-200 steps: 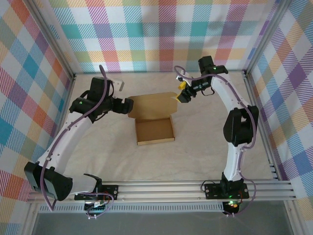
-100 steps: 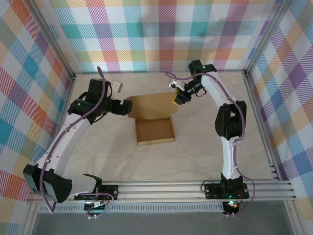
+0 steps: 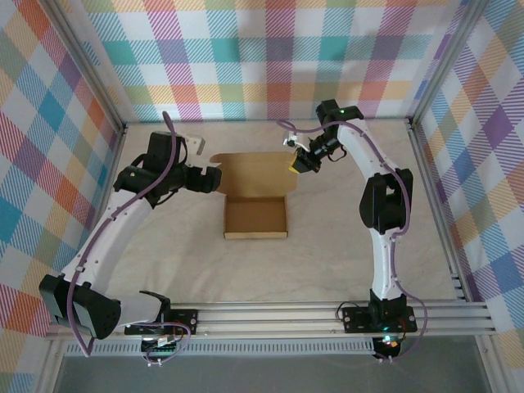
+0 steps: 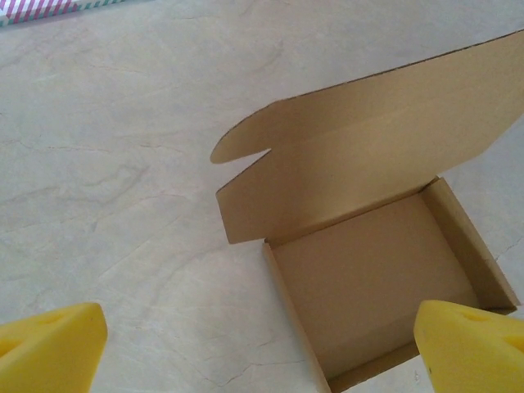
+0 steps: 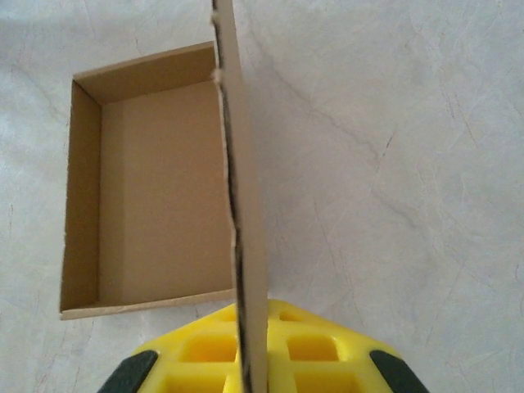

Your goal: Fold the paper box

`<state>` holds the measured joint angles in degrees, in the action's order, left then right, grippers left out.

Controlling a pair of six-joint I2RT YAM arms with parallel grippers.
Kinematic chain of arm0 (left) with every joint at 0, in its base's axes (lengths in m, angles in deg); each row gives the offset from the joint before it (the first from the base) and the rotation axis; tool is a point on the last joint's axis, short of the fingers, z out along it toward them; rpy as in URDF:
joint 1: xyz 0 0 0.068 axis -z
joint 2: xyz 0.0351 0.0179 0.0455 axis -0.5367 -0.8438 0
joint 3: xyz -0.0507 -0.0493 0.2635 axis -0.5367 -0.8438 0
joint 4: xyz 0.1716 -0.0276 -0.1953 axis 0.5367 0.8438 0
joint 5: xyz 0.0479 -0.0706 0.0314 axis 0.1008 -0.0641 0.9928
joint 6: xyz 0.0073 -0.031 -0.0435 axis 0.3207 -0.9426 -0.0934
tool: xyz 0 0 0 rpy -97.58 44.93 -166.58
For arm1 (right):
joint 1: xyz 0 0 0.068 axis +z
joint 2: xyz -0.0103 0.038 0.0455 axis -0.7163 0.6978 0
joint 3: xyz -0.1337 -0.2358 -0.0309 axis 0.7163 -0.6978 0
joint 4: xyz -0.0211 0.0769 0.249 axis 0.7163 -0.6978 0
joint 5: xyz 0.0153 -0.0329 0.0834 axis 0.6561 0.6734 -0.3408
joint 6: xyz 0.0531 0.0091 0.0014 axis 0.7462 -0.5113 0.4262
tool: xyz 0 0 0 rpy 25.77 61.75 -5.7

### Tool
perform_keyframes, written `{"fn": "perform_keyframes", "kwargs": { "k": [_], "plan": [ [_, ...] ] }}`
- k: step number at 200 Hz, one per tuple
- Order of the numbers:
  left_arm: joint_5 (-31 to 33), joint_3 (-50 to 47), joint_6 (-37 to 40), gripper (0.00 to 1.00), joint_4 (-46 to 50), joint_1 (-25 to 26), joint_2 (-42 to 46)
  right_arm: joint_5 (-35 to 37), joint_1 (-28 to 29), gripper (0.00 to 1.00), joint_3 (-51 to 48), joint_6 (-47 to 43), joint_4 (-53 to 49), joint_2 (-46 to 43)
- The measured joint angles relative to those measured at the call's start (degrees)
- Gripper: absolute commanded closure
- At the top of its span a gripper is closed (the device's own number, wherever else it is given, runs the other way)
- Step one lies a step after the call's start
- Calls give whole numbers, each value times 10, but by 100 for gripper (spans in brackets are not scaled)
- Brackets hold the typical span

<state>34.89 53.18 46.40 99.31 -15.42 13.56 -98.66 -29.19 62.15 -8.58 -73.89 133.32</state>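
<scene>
The paper box point(image 3: 255, 218) is a shallow brown cardboard tray in the middle of the table, its lid point(image 3: 250, 173) standing up from the far wall. My right gripper point(image 3: 298, 162) is shut on the lid's right edge. In the right wrist view the lid point(image 5: 242, 205) runs edge-on between the yellow fingers point(image 5: 205, 348), with the open tray point(image 5: 155, 180) to its left. My left gripper point(image 3: 214, 177) hangs open just off the lid's left end, touching nothing. Its yellow fingertips point(image 4: 49, 348) frame the tray point(image 4: 368, 278) and the lid's rounded tab point(image 4: 241, 143).
The beige cloth-covered table point(image 3: 164, 262) is walled by checked panels on three sides. An aluminium rail point(image 3: 270, 315) with both arm bases runs along the near edge. Both arms reach inward and flank the box.
My right arm has dipped a little and its gripper has shut on the lid's right edge. The box has turned square to the table. The left arm has barely moved.
</scene>
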Motion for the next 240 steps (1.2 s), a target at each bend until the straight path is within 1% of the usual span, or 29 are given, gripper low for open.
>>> {"fn": "perform_keyframes", "kwargs": {
  "k": [10,20,44,51,55,66,81,100,114,139,147,152,168,181,186,190,192,195,198,202,208,218,221,227,240],
  "plan": [
    [0,0,0,3,0,0,0,0,0,92,0,0,0,0],
    [-2,-2,0,3,0,0,0,0,0,100,0,-1,0,0],
    [-3,-9,0,3,-5,0,0,0,2,100,0,-2,-1,0],
    [-3,-13,0,3,-10,0,0,0,2,100,0,-2,0,0],
    [-2,-15,0,0,-14,0,0,0,3,100,0,-2,0,0],
    [1,-19,-3,0,-17,-4,-1,0,4,100,-2,-2,1,0],
    [-11,-19,-5,0,-21,-33,-5,-2,4,100,-5,-2,2,-2],
    [-45,-12,-1,0,-28,-79,-23,-3,4,100,-9,-4,1,-4],
    [-63,6,28,1,-24,-96,-53,-3,4,100,-9,-5,1,-5],
    [-90,37,92,0,-22,-97,-100,-3,4,100,-9,-6,1,-5],
    [-98,40,115,5,-23,-97,-108,-4,4,100,-9,-6,1,-5],
    [-103,41,131,7,-23,-97,-111,-4,4,100,-9,-6,1,-5],
    [-119,46,179,4,-29,-99,-120,-4,4,100,-9,-6,1,-5],
    [-134,54,223,5,-31,-101,-130,-5,4,100,-9,-6,1,-5],
    [-140,59,241,7,-30,-101,-137,-5,4,100,-9,-6,0,-5],
    [-145,65,259,11,-28,-101,-143,-5,4,100,-9,-6,0,-5],
    [-148,68,267,15,-27,-101,-147,-5,4,100,-9,-6,0,-5],
    [-153,72,273,24,-26,-101,-152,-5,4,100,-9,-6,0,-5],
    [-157,76,288,30,-25,-102,-158,-6,4,100,-9,-6,0,-5],
    [-165,83,296,34,-23,-104,-167,-6,4,100,-9,-6,0,-5],
    [-179,94,313,37,-16,-107,-179,-7,4,100,-9,-6,0,-5],
    [-212,115,341,45,-2,-116,-202,-6,4,100,-9,-6,0,-5],
    [-223,121,342,48,3,-120,-209,-7,4,100,-9,-6,0,-5],
    [-243,129,355,52,9,-129,-221,-7,4,100,-9,-6,0,-5],
    [-276,138,379,55,20,-147,-240,-6,4,100,-9,-7,0,-5]
  ]
}}
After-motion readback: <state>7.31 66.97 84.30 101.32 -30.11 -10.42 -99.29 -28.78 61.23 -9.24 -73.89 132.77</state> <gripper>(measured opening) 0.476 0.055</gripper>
